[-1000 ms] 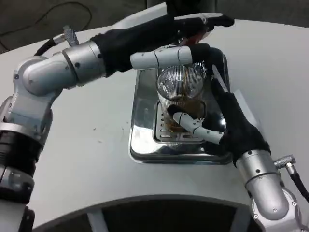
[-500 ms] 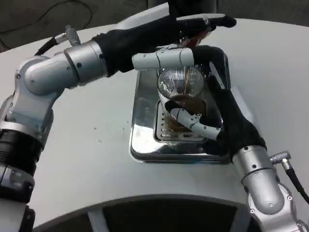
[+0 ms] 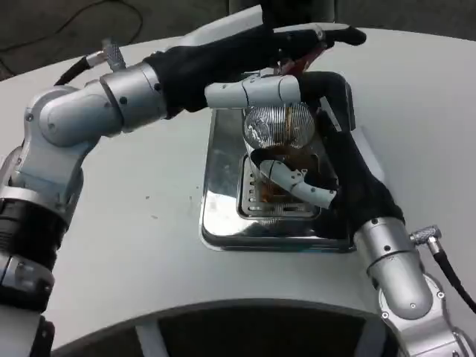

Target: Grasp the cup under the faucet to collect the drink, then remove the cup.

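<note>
Cup [image 3: 279, 141] now tilted in right hand [image 3: 327, 175]

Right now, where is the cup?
In the head view, the cup is right of centre over the silver tray, held by the right hand.

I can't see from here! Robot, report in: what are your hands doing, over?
Right hand grips the cup on the drip tray. Left hand up at the faucet lever. Brown drink in cup. Nothing blocking.
</note>
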Motion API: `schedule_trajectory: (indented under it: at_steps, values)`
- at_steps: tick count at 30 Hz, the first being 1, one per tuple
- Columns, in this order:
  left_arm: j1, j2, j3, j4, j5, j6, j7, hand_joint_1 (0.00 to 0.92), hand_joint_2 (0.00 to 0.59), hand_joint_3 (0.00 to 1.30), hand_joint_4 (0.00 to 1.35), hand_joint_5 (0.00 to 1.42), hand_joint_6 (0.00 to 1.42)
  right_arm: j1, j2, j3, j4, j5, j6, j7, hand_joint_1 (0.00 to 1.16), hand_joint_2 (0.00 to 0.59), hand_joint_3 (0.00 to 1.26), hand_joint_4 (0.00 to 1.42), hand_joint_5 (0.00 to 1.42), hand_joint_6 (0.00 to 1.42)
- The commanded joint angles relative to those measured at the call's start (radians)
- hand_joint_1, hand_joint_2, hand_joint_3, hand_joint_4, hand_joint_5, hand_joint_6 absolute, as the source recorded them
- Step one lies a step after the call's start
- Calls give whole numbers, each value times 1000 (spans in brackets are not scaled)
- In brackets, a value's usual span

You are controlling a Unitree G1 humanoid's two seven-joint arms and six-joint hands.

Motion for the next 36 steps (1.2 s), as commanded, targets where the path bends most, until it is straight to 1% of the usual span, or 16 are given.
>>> schedule_trajectory:
  at_steps: [1, 13, 20, 31, 36]
  values:
    - [15, 8, -28, 25, 43, 13, -30, 0, 91, 137, 16, 48, 60, -9, 7, -4, 27, 17, -28, -7, 692, 232, 0, 0, 45, 1]
    - [11, 10, -28, 37, 44, 8, -32, 0, 99, 137, 24, 48, 65, -25, 10, -5, 60, 33, -36, -6, 702, 231, 0, 0, 50, 1]
    - [9, 13, -31, 45, 47, 4, -34, 0, 100, 137, 25, 54, 71, -35, 17, -8, 96, 41, -47, -12, 704, 231, 0, 1, 56, 1]
    - [9, 13, -37, 61, 51, -3, -34, 0, 101, 137, 26, 59, 75, -45, 32, -3, 148, 33, -66, -51, 706, 231, 0, 5, 73, 14]
    - [9, 20, -38, 65, 52, -5, -36, 0, 101, 137, 26, 59, 75, -55, 45, -2, 179, 34, -77, -64, 713, 223, 0, 49, 108, 42]
